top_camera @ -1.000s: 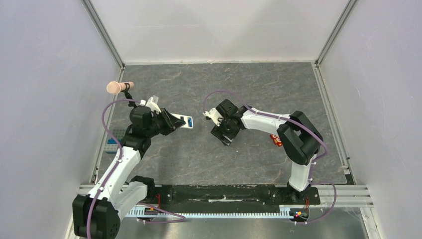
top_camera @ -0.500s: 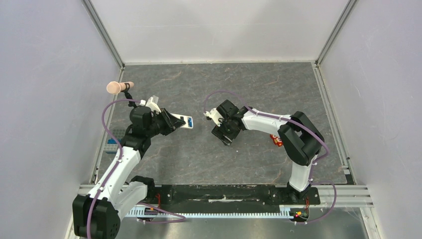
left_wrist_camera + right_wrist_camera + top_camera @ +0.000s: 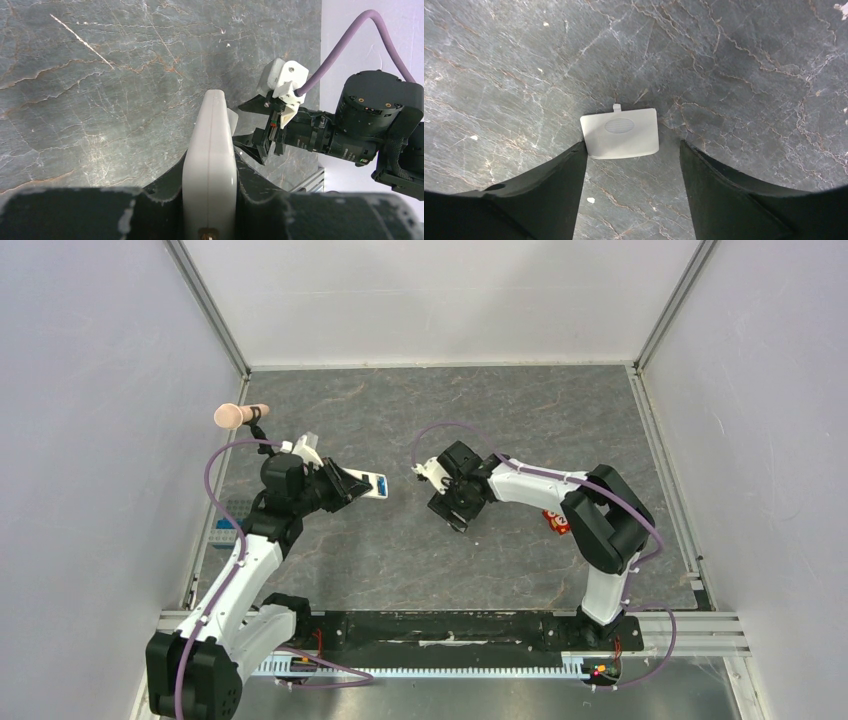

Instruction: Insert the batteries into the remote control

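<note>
A: Barely a drift from the right claw (image 3: 632,148): a touch rightward in the top view over the last second, nothing more.

B: Spread open, then?

A: Wide open, hanging straight over the cover (image 3: 620,133). Lying flat on the table (image 3: 734,60), ribbed side up, close against one finger and clear of the other.

B: And on the left?

A: No change at all: left claw (image 3: 352,483) clenched on the remote (image 3: 373,484), lifted off the table by the look of it. Seen edge-on from its own wrist camera, with the open bay turned up toward the top camera.

B: Batteries?

A: Showing in the bay, the blue battery (image 3: 381,481). No sign of the dark one; too small to tell whether seated beside the blue or elsewhere.

B: Meaning what for the job?

A: Probably a fine line-up before pinching the cover, so loading likely near done and closing the back next. Worth checking both cells first, though.

B: Awkward pick?

A: Likely. Thin, flat plate on hard stone; easy to push along instead of lifting. Better to come down square and close slowly.
</note>
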`<control>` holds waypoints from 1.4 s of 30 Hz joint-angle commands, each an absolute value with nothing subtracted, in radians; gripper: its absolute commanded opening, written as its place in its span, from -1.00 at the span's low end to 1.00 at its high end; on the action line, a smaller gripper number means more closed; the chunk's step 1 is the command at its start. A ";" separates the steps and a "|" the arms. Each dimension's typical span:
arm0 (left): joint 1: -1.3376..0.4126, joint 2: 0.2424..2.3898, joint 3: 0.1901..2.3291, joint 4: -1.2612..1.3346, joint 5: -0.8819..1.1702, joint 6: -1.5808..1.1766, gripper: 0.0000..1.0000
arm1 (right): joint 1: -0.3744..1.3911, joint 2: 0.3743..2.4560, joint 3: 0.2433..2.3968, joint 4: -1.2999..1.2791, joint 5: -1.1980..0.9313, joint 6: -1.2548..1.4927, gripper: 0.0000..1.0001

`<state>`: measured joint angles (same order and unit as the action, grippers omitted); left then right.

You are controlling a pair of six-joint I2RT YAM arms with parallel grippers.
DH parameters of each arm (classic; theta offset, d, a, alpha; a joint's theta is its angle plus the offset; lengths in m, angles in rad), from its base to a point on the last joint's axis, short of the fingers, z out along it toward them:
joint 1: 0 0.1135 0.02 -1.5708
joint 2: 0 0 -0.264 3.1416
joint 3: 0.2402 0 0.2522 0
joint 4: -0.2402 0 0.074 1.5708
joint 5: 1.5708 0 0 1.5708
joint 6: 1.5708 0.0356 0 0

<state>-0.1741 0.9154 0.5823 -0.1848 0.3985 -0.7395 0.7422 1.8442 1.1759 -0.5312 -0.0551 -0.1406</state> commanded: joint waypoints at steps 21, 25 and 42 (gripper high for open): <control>-0.214 0.992 0.544 0.020 0.639 -0.745 -0.96 | 0.842 1.514 1.058 -0.508 -0.021 -0.129 -0.28; -0.294 1.030 0.555 0.037 0.618 -0.742 -0.96 | 0.938 1.430 1.031 -0.482 0.037 -0.120 -0.28; -0.437 1.102 0.606 0.005 0.675 -0.643 -0.96 | 1.097 1.416 1.041 -0.387 0.170 -0.129 -0.28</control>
